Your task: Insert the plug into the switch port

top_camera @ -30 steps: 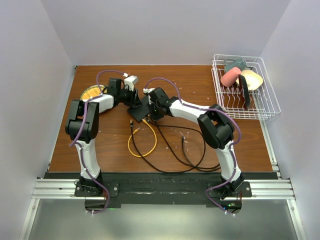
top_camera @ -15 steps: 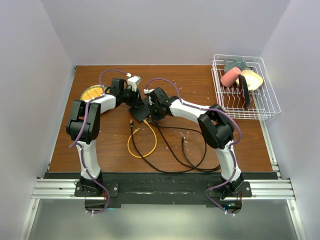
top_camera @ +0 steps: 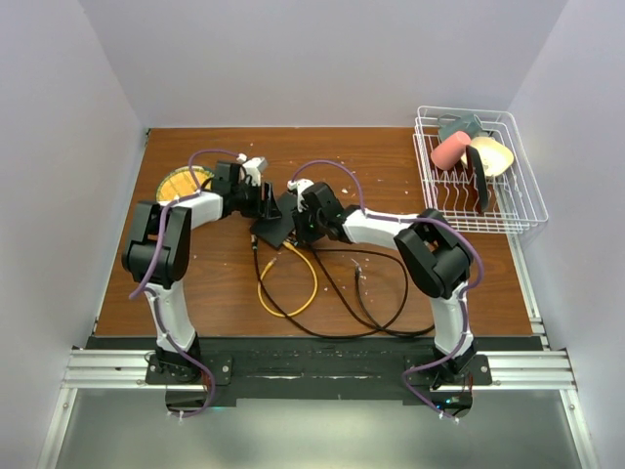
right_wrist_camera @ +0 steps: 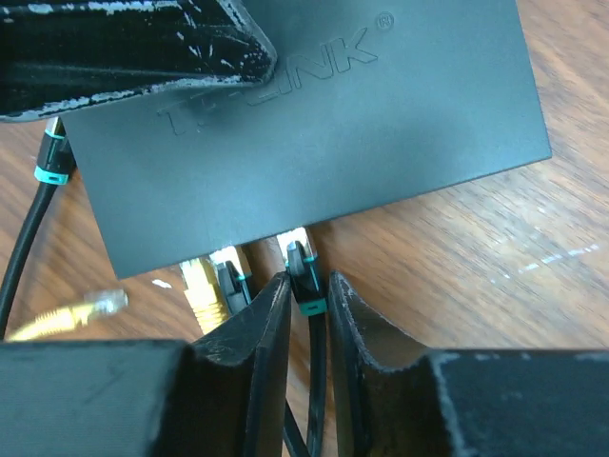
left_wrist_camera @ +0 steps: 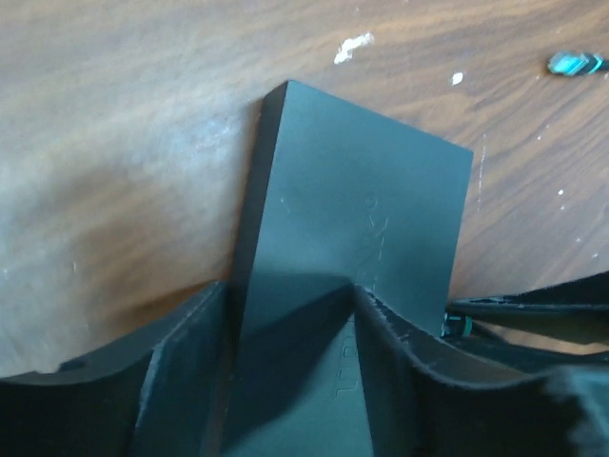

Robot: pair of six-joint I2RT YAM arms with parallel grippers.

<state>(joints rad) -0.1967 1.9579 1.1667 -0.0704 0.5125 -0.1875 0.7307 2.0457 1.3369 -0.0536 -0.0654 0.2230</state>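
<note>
Wooden tabletop (right_wrist_camera: pixel 457 248), plug (right_wrist_camera: pixel 297 252) inside right tool (right_wrist_camera: pixel 306 286)

Black switch (right_wrist_camera: pixel 314 124), yellow cable (right_wrist_camera: pixel 200 286), seemingly teal-banded plug (right_wrist_camera: pixel 301 268)

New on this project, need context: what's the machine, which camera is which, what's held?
Two robot arms, the left arm and right arm, are bolted at the near edge of a wooden table. The wide picture looks down from above and behind them; each close-up comes from a camera on one wrist. On the table lie a black network switch, a yellow cable, a yellow dish and a wire rack. The left tool straddles the switch. The right tool has a black plug between its fingers, at the switch's port edge. Whether either tool actually grips is unclear.
</note>
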